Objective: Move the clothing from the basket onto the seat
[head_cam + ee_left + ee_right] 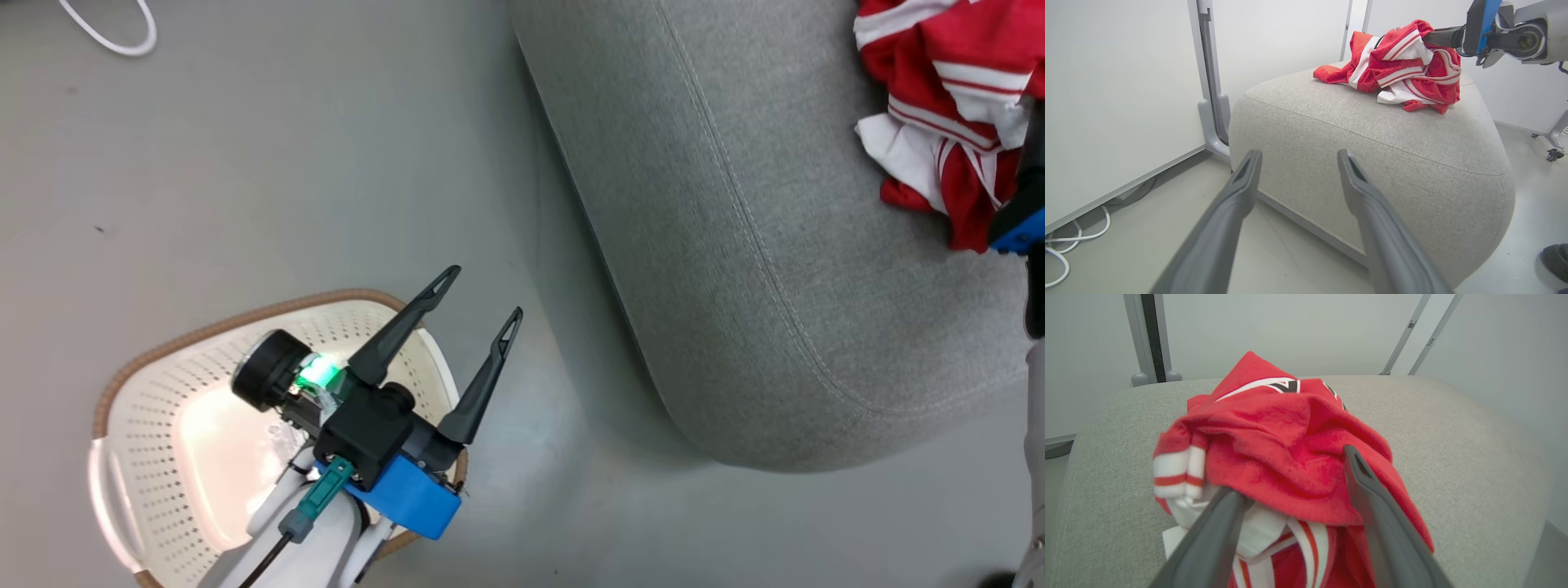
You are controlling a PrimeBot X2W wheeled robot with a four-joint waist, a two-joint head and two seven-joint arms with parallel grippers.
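While one clothing heap lies on the seat, left fingers and right fingers stand spread.

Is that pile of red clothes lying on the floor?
No, in the left wrist view the clothing lies bunched on top of the grey seat.

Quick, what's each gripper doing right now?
Left gripper: open, empty.
Right gripper: open, straddling the red clothes on the seat.
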